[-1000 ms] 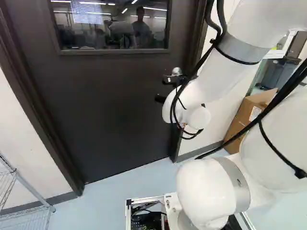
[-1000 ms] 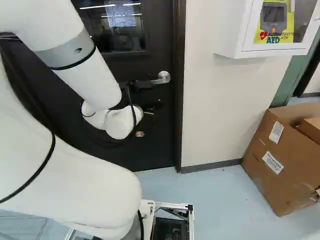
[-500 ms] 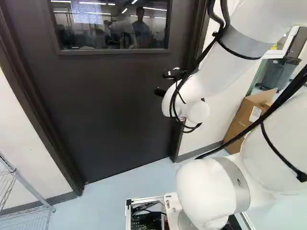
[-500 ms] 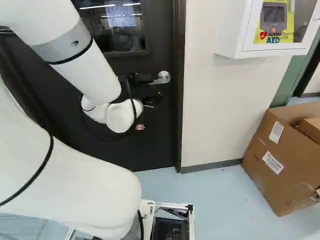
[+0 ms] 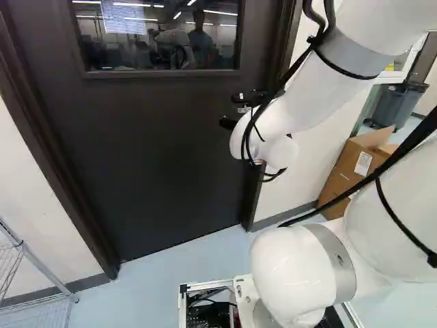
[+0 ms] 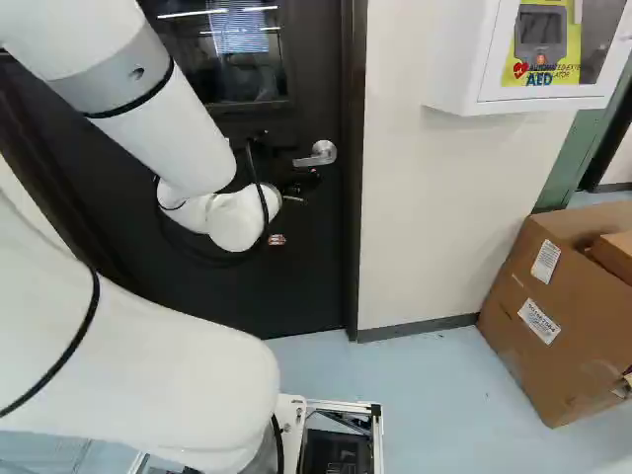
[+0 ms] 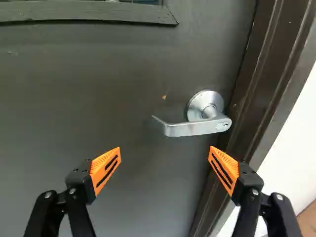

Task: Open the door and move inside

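Facing the closed door (image 5: 157,157), my gripper (image 7: 164,150) stands wide and empty. The lever handle (image 7: 192,129) lies ahead of it, untouched, beside the door frame (image 7: 264,84). I judge the spread deliberate: it leaves room around the lever, which must turn before entry.

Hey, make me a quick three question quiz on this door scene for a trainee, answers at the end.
1. True or false: the door is closed.
2. Pick one. The gripper is:
a) open, with the lever handle ahead of it
b) shut on the lever handle
c) shut on a cable
3. Fill in the blank: in the right base view, a white cabinet hangs on the wall, higher than the cardboard ____.

Key: 1 true; 2 a; 3 box.
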{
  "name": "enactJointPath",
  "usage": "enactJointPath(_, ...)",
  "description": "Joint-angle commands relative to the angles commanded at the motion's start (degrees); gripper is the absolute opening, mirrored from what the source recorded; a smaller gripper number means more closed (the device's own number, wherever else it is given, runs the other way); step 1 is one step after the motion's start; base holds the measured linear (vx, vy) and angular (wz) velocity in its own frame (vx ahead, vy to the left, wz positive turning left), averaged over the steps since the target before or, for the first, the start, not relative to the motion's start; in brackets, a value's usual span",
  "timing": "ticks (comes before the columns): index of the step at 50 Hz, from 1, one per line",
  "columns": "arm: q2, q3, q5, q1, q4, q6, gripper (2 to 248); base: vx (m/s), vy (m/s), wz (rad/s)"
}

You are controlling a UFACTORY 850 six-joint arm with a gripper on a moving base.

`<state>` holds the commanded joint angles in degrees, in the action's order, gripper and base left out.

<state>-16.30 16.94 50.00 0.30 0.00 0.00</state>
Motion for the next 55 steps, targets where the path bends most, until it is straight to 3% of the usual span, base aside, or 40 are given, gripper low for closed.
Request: enactJointPath(55,0.55,7.61,0.00,0.00,-3.33,0.00,247,0.000,0.000,0.000)
